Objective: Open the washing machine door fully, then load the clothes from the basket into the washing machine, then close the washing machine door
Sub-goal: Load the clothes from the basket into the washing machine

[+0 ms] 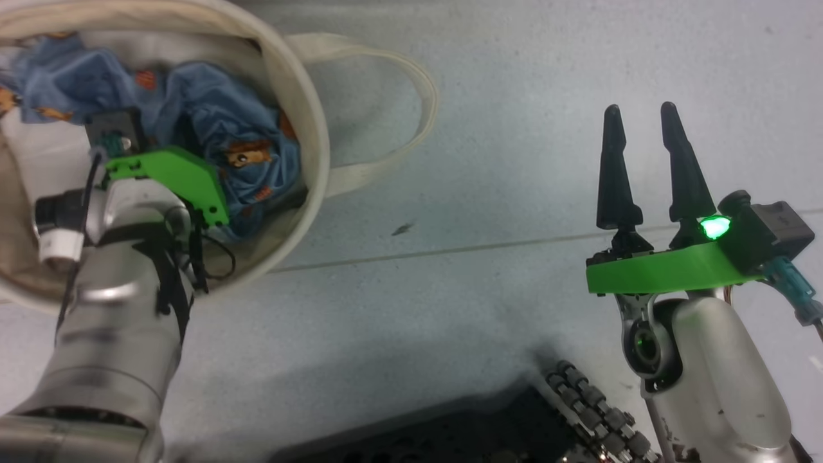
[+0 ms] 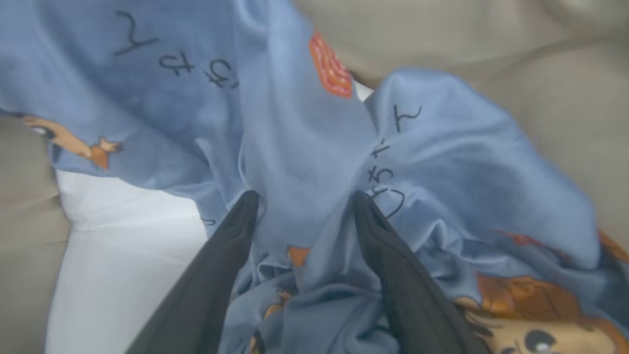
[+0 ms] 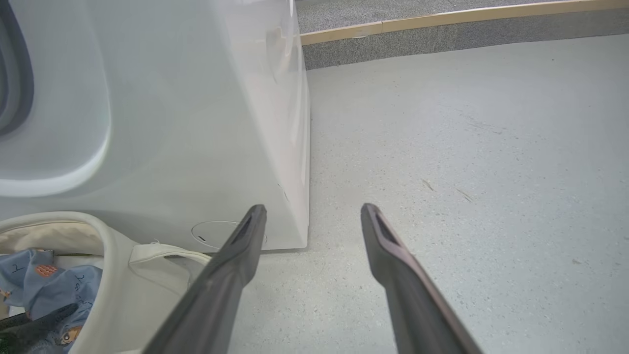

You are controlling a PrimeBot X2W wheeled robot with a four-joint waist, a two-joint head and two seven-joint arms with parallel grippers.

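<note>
Clothes [image 2: 304, 147] lie bunched inside the basket [image 1: 308, 109], blue cloth printed with orange-brown figures and heaped toward its far wall. The left wrist view gives what the head view cannot. It shows the left gripper [image 2: 304, 194] with its two dark fingers spread wide, tips sunk into the blue folds and a ridge of cloth standing between them — not pinched. Beside the blue cloth, white padding [image 2: 123, 246] lies against the basket's beige wall. From the head, the left arm dips into the basket and its green bracket [image 1: 173, 177] covers the fingers.

The right wrist view adds the washing machine [image 3: 196, 123], white and just beside the basket. The basket's loop handle [image 3: 167, 253] lies near the machine's lower front corner. The right gripper [image 1: 640, 108] hangs over the floor [image 1: 514, 96], well to the right of the basket, fingers apart.

The machine's opening is cut off at the picture's left edge, with just a curve of grey seal [image 3: 12, 88] in sight. How deep the clothes go is hidden, and the left wrist picture is soft with blur.

The floor is pale grey and speckled, crossed by a thin seam [image 1: 482, 246]. A grey step with a wooden edge [image 3: 442, 19] runs behind the machine.
</note>
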